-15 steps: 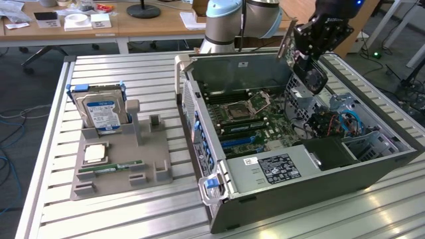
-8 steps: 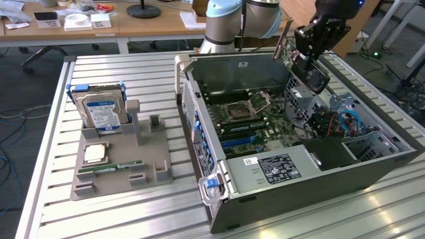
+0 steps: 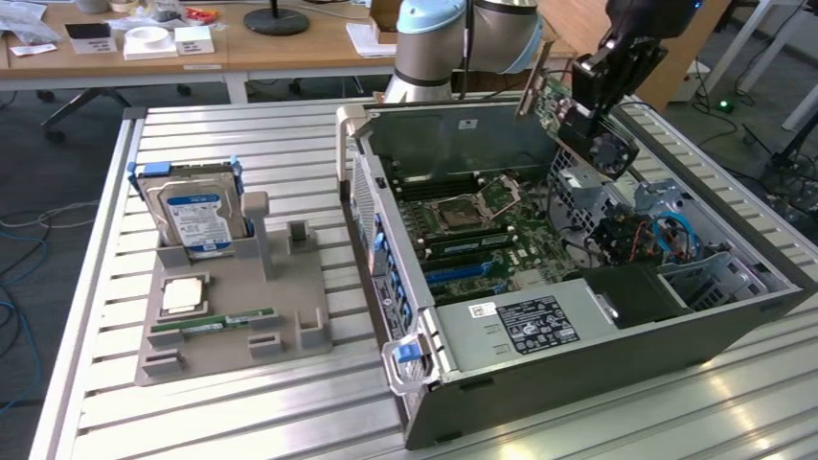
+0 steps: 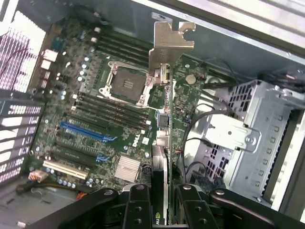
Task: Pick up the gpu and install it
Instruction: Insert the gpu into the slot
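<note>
Gripping the gpu (image 3: 601,144) in the end effector (image 3: 581,110), card tilted, fan facing out, above the open computer case (image 3: 576,383). Below, inside the case: motherboard (image 3: 466,240) with CPU socket (image 3: 466,206). Well apart from the end effector, on the desk (image 3: 256,412): grey fixture (image 3: 287,297) holding hard drive (image 3: 198,216) and RAM stick (image 3: 211,324).

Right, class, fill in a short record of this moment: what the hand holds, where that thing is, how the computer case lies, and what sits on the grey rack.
hand: shut on the gpu
gpu: held in the air above the open case, not seated in the motherboard
case: lying on its side, side panel off
grey rack: hard drive standing upright, RAM stick lying flat
</note>
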Motion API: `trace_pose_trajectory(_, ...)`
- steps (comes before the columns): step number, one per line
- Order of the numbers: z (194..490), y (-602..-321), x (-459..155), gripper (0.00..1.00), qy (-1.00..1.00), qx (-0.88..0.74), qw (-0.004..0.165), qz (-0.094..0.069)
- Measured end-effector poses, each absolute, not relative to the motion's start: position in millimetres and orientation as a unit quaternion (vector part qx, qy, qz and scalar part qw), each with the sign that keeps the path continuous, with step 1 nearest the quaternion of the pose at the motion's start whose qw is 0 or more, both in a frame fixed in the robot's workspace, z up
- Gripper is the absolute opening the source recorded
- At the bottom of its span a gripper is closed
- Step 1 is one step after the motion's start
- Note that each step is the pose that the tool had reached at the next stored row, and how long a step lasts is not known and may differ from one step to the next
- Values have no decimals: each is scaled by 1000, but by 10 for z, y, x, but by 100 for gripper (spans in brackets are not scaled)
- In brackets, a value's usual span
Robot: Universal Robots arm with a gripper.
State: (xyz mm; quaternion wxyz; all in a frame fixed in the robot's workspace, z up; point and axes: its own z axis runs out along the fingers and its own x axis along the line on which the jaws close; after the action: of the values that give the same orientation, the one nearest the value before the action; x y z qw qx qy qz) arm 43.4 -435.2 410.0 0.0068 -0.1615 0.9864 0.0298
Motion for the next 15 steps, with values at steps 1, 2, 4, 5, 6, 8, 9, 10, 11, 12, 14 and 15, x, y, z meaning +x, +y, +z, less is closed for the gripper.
trace_pose_trajectory(1,4099,-4352,434,26,985,-170,6,30)
trace_pose_trajectory(2,4098,-4352,434,26,983,-179,6,30)
trace_pose_trajectory(4,4096,-4352,434,26,980,-197,6,30)
trace_pose_trajectory(5,4095,-4352,434,26,978,-206,5,30)
trace_pose_trajectory(6,4094,-4352,434,26,976,-215,5,30)
trace_pose_trajectory(8,4092,-4352,434,26,972,-233,5,30)
trace_pose_trajectory(9,4091,-4352,434,26,970,-242,4,30)
trace_pose_trajectory(10,4090,-4352,434,26,968,-251,4,30)
trace_pose_trajectory(11,4089,-4352,434,26,965,-259,4,30)
trace_pose_trajectory(12,4088,-4352,434,26,963,-268,3,30)
trace_pose_trajectory(14,4086,-4352,434,26,958,-285,3,30)
trace_pose_trajectory(15,4085,-4352,434,26,955,-295,3,31)
